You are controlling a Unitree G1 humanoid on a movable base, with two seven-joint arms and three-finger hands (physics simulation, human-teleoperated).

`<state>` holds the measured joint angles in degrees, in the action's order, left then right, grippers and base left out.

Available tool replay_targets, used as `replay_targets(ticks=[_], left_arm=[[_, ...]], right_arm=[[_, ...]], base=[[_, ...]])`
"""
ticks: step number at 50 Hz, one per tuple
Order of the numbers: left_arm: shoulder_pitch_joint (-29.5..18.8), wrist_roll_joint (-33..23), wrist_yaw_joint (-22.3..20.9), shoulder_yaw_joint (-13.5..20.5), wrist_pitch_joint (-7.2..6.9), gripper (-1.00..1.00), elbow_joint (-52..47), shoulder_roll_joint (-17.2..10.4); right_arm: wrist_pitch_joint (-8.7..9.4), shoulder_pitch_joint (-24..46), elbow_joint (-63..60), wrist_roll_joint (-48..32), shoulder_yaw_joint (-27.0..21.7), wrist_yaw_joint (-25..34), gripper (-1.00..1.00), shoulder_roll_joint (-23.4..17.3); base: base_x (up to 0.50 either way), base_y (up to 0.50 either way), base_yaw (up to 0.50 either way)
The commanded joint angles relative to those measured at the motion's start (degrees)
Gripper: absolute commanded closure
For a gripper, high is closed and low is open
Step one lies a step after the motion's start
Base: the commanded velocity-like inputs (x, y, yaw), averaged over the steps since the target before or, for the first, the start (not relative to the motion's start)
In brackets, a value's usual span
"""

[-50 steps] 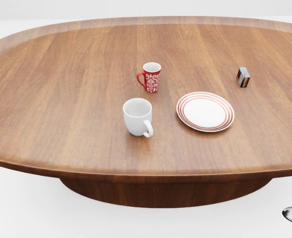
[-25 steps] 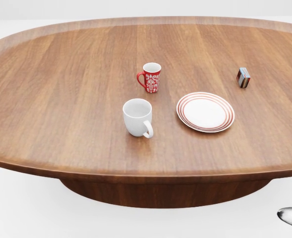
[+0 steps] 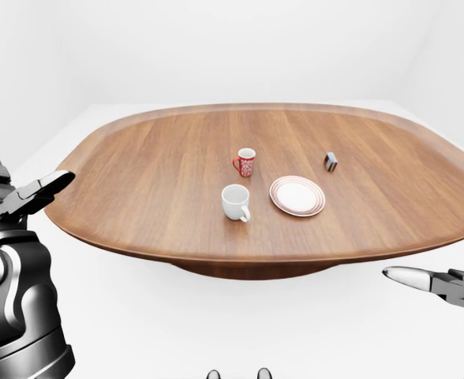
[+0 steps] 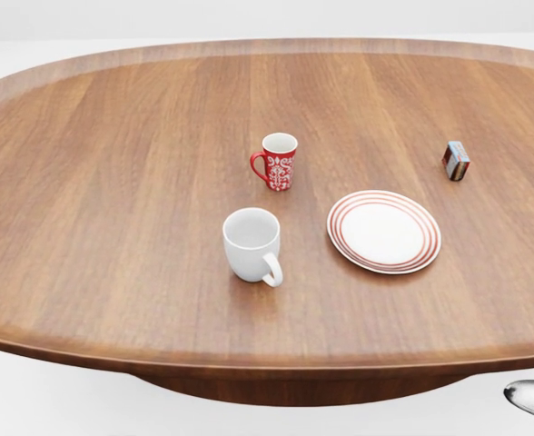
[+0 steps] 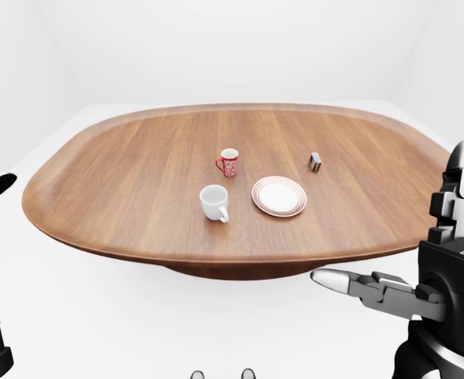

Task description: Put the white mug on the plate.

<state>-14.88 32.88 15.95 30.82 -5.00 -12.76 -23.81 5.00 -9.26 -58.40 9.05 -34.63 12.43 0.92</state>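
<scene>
**White mug stood free on the table, both hands short of it**

You had the white mug upright on the wooden table, with its handle turned toward five o'clock in the head view. The plate lay at the mug's three o'clock, near but not touching. The red patterned mug stood at the white mug's one o'clock, and a small striped box sat well apart, at the plate's one o'clock.

Your left hand hung off the table's edge at the left of the left-eye view, its fingers stretched out flat and empty. Your right hand was below the table's near rim in the right-eye view, one finger pointing straight out and nothing in it; whether the other fingers were curled, you could not tell.

The mug looked like glazed ceramic: rigid, smooth, round-walled, likely slippery under metal fingers and liable to chip if dropped. It was probably light when empty. You would have done best to wrap the body from the side away from the handle, or to pinch the rim. The plate was shallow, white with red rings, and its flat centre offered a stable landing. The table's wood grain looked polished, so the mug might have slid if nudged.
</scene>
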Motion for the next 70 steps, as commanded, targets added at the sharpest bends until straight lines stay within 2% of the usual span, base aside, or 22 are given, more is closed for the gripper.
replay_targets(ticks=[1,70], left_arm=[[-0.06,-0.15,-0.2,-0.17,0.0,-1.0,0.6,0.04],[0.05,0.5,0.33,0.21,0.0,-1.0,-0.65,-0.19]], right_arm=[[0.0,0.06,0.06,-0.1,0.2,0.01,-1.0,-0.01],[0.0,-0.43,0.8,-0.7,1.09,0.65,-1.0,0.33]], base=[[0.23,0.0,0.0],[0.23,0.0,0.0]])
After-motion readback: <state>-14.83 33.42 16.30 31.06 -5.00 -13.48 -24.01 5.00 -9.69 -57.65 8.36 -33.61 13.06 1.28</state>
